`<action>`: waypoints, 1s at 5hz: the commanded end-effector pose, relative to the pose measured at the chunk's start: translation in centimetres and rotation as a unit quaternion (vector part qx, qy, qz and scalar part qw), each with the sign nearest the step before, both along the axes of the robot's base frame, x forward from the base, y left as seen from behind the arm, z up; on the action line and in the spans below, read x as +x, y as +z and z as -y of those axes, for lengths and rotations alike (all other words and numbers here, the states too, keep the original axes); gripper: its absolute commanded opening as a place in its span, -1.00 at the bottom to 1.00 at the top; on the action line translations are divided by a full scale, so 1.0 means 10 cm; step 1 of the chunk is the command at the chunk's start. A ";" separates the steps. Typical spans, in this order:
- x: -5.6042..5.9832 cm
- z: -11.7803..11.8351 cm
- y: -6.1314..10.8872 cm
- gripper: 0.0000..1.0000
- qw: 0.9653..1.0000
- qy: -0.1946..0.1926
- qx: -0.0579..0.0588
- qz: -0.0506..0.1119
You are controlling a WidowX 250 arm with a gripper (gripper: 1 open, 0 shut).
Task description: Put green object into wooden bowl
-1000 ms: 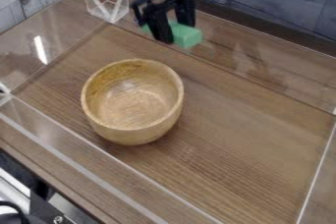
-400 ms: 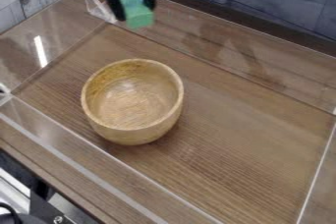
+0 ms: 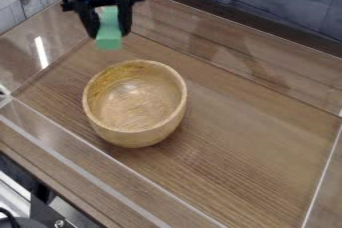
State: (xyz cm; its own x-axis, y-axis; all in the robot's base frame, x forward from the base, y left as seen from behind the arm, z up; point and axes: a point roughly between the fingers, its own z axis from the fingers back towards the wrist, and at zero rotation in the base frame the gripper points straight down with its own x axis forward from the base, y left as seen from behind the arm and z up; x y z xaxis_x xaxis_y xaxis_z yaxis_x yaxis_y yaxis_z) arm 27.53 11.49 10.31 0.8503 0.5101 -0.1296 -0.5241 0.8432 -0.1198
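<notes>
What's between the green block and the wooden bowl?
Camera view: only a short stretch of bare wooden tabletop between green block and wooden bowl.

Nothing legible on the table

No text, label, brand, number or sign can be read anywhere in the camera view. The wooden bowl (image 3: 134, 103) and the green block (image 3: 108, 30) show no readable lettering, nor does the tabletop (image 3: 254, 122).

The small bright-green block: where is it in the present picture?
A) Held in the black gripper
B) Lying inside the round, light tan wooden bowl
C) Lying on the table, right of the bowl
A: the small bright-green block is between the fingers of the black gripper, outside the wooden bowl.
</notes>
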 end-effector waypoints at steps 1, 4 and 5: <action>0.00 0.07 0.02 -1.00 0.997 -0.070 0.010 0.021; 0.00 0.20 -0.45 -1.00 0.980 -0.196 0.014 0.024; -0.04 0.15 -0.56 -1.00 0.979 -0.204 0.014 0.021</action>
State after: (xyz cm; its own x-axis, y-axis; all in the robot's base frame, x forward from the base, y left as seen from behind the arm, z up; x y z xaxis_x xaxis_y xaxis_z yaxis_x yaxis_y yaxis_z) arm 27.11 9.77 4.28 0.9867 0.1319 -0.0952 -0.1425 0.9830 -0.1157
